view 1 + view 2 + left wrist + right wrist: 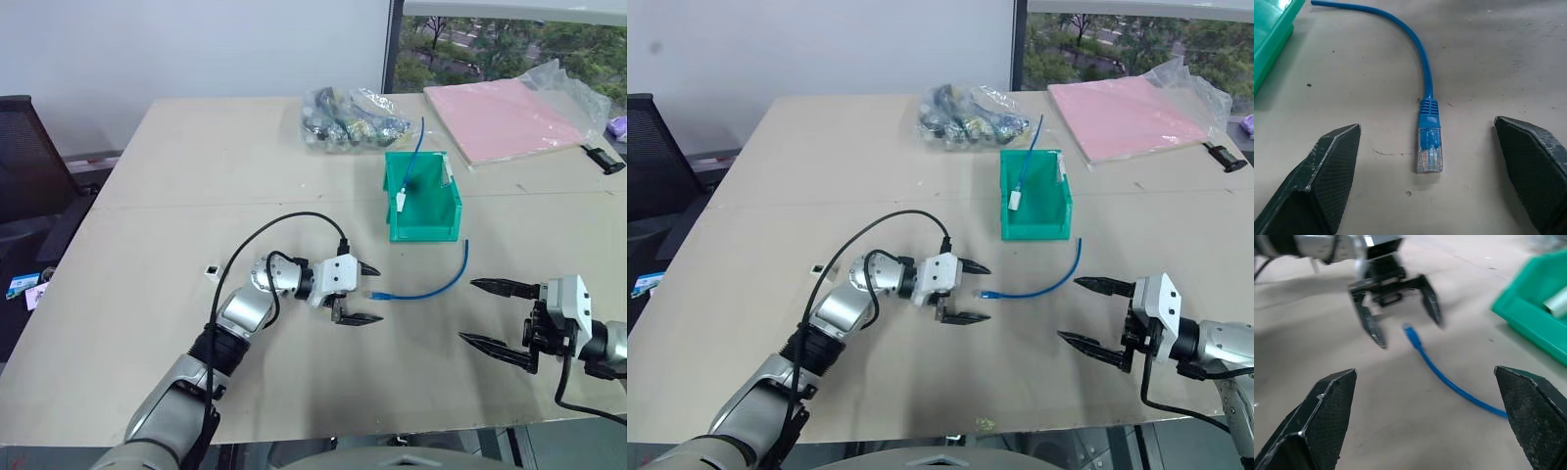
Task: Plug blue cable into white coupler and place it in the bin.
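The blue cable (428,288) lay loose on the table (176,176) just below the middle of the left eye frame, its clear plug (1429,152) pointing toward the left gripper (362,293). That gripper stood with its two fingers spread wide, the plug just ahead of the gap and touched by neither; it looked lined up to close on the plug end, judging by how squarely the left wrist view centred it. The right gripper (499,315), at lower right, was also spread wide and empty, well apart from the cable's far end, which curved up toward the green bin (424,225).

A white coupler (211,268) sat alone at centre left, beyond the left arm's elbow, so the plug would have to travel back across that arm to meet it. The bin, right of centre, already held another thin blue cable (416,157) with a small white piece (402,201). Behind it, a clear bag of cables (348,117) and a pink packet (505,117) lay at the top.

Bare tabletop surrounded both grippers; the near table edge ran close under the right one.
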{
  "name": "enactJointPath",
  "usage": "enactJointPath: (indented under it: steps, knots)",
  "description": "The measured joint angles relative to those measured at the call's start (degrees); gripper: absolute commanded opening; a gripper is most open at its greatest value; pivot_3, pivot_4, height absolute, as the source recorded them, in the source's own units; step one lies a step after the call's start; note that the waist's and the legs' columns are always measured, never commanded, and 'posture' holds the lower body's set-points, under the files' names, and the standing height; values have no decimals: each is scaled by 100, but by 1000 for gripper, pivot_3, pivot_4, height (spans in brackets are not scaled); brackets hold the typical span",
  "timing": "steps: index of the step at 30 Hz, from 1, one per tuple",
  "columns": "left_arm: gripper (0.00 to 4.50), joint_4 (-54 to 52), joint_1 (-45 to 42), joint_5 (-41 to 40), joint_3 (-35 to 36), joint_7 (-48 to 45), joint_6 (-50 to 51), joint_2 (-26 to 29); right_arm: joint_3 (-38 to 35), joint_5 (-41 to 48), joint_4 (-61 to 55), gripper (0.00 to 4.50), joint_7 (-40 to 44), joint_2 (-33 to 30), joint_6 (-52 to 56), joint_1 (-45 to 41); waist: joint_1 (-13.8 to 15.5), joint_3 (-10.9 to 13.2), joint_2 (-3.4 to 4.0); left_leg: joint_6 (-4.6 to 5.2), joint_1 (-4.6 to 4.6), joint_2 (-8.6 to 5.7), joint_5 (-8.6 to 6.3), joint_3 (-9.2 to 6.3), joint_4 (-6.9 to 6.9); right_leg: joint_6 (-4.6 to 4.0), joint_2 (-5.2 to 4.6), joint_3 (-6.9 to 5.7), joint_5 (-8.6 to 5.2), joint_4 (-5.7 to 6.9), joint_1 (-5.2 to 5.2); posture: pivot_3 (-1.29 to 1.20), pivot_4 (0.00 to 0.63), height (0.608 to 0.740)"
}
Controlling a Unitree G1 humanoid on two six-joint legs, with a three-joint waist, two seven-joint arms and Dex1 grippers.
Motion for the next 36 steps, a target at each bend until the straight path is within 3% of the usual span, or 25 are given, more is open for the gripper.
enactJointPath:
  steps: [1,3,10,17,23,27,30,36]
  knots:
    - [3966,21,-6,0,-5,-16,-24,-11,13,4,1,4500,23,0,-18,-16,10,0,0,0,0,0,0,-1,0,0,0,0,0,0,0,0,150,728]
    - [3273,58,-10,1,-54,-56,-78,-48,21,25,0,4500,47,-5,-22,-47,26,0,0,0,0,0,0,-1,0,0,-1,0,0,0,1,0,150,728]
    - [50,297,-149,47,-174,-195,-314,-91,21,46,0,4500,46,-23,-21,-55,23,0,0,-1,-1,2,0,-1,21,1,0,-1,5,0,9,0,150,728]
    - [50,329,-202,-187,-72,-337,132,-181,58,218,-290,4500,-349,-19,536,221,22,0,-2,1,-8,2,-1,-11,22,1,1,-7,6,0,8,0,150,728]
    - [50,-373,-88,-1566,721,-18,2537,-730,240,1542,-1062,4500,-1260,215,2287,948,3,5,-8,7,-27,2,-5,-21,22,1,2,-12,6,-3,-6,0,150,728]
    - [50,-946,-23,-2482,1149,287,3830,-1004,440,1989,-1193,4500,-1978,845,2623,692,-42,6,-9,6,-24,4,-5,-23,22,3,5,-12,5,-1,-7,0,150,728]
    - [50,-1158,18,-3268,1565,616,4897,-1194,571,2318,-1172,4500,-2767,1696,2713,96,-101,8,-11,5,-21,5,-4,-31,27,6,16,-7,3,0,-6,0,150,728]
    - [50,-1161,-53,-3984,2031,1008,5739,-1366,735,2795,-1075,4500,-3693,2482,2784,-544,-122,9,-12,1,-21,0,-3,-29,22,-1,28,6,7,1,-11,0,150,728]
